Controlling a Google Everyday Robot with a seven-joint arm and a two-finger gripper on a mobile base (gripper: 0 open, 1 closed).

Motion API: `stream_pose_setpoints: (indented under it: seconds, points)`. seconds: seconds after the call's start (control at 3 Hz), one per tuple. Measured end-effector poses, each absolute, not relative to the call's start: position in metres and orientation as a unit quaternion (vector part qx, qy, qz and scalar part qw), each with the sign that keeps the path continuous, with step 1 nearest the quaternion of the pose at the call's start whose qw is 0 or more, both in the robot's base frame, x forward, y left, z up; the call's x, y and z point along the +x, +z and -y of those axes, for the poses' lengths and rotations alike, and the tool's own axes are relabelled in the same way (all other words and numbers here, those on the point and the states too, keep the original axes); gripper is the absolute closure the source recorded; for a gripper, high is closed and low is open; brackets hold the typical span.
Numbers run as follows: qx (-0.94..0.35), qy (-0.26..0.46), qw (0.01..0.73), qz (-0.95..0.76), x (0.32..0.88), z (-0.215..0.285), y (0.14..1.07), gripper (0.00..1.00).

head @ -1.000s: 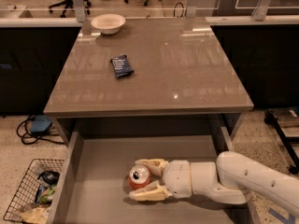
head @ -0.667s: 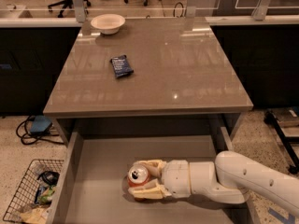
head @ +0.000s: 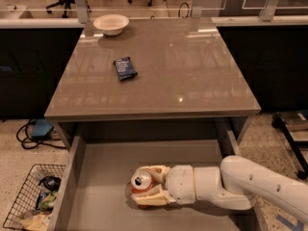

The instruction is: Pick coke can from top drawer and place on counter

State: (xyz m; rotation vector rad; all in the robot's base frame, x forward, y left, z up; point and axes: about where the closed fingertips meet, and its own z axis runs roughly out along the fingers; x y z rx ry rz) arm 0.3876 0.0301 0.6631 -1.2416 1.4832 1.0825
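1. Comparing this moment with a second ago, very little has shifted: the gripper [head: 141, 186] has closed on the coke can [head: 142, 179], so its pale fingers [head: 155, 170] now press against the can's sides.
2. The can itself has kept its spot. It sits toward the front middle of the top drawer [head: 101, 186], silver top tilted up toward the camera, and it does not look lifted off the grey floor.
3. For the task, I read this as the grasp being settled rather than the carry begun. The pick is nearly secured, while the lift out of the drawer and the placing on the bench [head: 183, 71] are both left to do.
4. The gripper is narrowed to about the can's width, one finger lying along the far side and the other along the near side, with no gap visible between finger and can. It appears clenched on the can and touches nothing else that I can make out.
5. The white arm [head: 260, 184] comes in low from the right, over the drawer's right front corner.
6. On the bench, a dark blue snack packet [head: 125, 68] lies left of centre and a pale bowl [head: 111, 23] stands at the far edge. Much of the near bench is bare, so a free landing spot for the can looks easy to find once it clears the bench's front lip.
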Motion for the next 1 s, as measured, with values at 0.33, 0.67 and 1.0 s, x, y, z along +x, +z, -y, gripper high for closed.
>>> stream_pose_setpoints:
  seconds: [0.33,0.67,1.0]
  points:
    - [-0.501,0.437,0.446,-0.599,0.388,-0.030,0.663,1.00]
    - [-0.492,0.448,0.458,-0.589,0.386,-0.021,0.692,1.00]
    - [-0.485,0.452,0.470,-0.582,0.375,-0.009,0.745,1.00]
